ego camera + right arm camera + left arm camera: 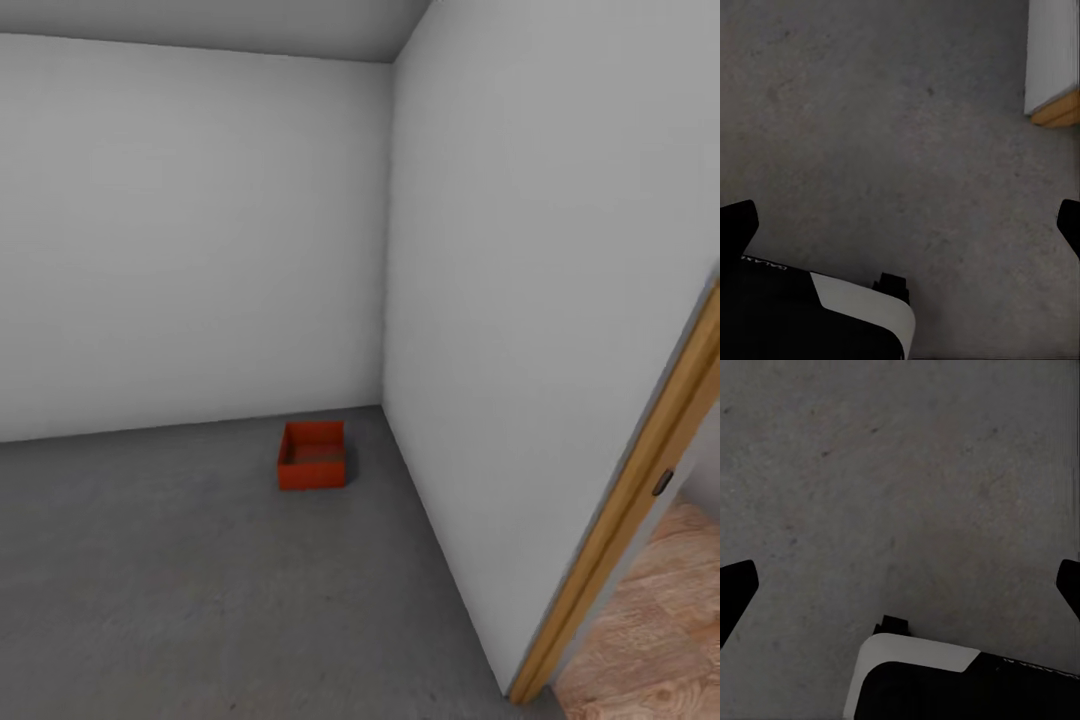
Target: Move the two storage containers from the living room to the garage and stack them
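No text can be read (the faint lettering on the robot's base is too blurred).

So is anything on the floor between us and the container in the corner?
Nothing visible. The storage container sits alone on the grey floor near the wall corner, with bare concrete up to it. Both wrist views show bare floor, and the left gripper and right gripper are open and empty.

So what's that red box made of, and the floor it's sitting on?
The storage container looks like plastic: flat orange-red all over, thin smooth walls, no grain or seams. It could be painted, though. The floor looks like concrete: dark grey, matte and rough, with small specks and blotches that the left wrist view shows close up.
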Tool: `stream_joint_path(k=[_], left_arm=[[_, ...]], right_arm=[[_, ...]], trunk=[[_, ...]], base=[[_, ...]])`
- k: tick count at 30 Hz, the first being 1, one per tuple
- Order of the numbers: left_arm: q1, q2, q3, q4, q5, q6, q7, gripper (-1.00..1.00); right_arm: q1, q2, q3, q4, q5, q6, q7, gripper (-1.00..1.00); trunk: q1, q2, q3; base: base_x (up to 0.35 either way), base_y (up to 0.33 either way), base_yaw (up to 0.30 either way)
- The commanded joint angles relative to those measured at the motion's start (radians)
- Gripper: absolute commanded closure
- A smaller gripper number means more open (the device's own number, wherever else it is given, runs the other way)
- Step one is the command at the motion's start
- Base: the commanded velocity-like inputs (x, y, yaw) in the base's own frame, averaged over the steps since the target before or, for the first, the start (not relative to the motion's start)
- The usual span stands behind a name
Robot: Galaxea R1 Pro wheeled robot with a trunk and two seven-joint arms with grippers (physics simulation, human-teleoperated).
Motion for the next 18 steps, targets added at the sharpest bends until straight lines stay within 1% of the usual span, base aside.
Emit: stream_joint_path(k=[1,18], left_arm=[[-0.001,0.000,0.005,0.001,-0.002,-0.004,-0.001,-1.00],[-0.001,0.001,0.006,0.001,-0.002,-0.007,0.009,-1.00]], right_arm=[[-0.001,-0.001,0.001,0.001,0.009,-0.004,0.000,-1.00],[-0.001,-0.001,0.001,0.001,0.009,-0.003,0.000,-1.00]], trunk=[[0.001,-0.002,-0.002],[0.001,-0.002,-0.002]], base=[[0.000,0.000,-0.298],[0.000,0.000,-0.298]])
